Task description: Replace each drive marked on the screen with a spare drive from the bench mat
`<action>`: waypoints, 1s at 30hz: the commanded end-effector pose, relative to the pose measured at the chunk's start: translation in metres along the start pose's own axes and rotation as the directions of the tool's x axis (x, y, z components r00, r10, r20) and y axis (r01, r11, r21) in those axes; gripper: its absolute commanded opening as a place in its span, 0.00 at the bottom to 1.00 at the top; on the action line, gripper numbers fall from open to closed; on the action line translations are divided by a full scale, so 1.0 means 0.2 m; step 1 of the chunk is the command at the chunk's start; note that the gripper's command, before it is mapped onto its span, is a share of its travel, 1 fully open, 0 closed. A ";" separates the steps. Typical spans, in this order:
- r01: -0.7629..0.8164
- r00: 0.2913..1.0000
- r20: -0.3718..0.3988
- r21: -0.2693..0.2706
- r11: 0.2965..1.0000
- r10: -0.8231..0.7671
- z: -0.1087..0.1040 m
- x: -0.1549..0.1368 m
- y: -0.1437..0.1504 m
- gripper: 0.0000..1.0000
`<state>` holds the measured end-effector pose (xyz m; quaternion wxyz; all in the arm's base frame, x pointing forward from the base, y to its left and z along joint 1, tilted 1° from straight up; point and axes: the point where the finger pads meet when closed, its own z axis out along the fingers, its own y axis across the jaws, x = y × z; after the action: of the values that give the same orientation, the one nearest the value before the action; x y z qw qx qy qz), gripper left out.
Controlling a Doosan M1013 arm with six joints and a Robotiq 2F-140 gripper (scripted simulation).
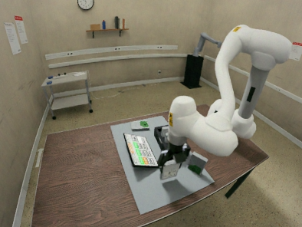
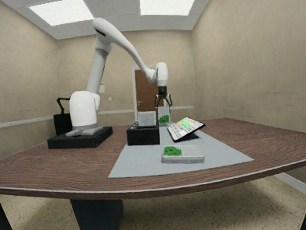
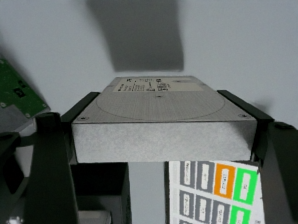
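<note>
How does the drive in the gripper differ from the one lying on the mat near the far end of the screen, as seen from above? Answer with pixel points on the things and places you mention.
The held drive [image 1: 169,171] [image 3: 160,107] hangs upright above the mat [image 1: 147,195]; the mat drive [image 1: 136,126] [image 2: 186,154] lies flat on it. The held drive shows its labelled face in the top view, the mat drive its green board. Both are pale, boxy drives.
</note>
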<state>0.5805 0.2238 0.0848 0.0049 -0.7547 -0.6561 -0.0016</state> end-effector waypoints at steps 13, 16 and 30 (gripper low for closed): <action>0.000 1.000 -0.001 -0.001 1.000 0.000 0.04 0.00 0.00 0.10; 0.000 1.000 -0.001 -0.001 1.000 0.000 0.04 0.00 0.00 0.10; 0.000 1.000 -0.001 -0.001 1.000 0.000 0.04 0.00 0.00 0.10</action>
<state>0.5805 0.2239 0.0758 0.0049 -0.7547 -0.6561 -0.0017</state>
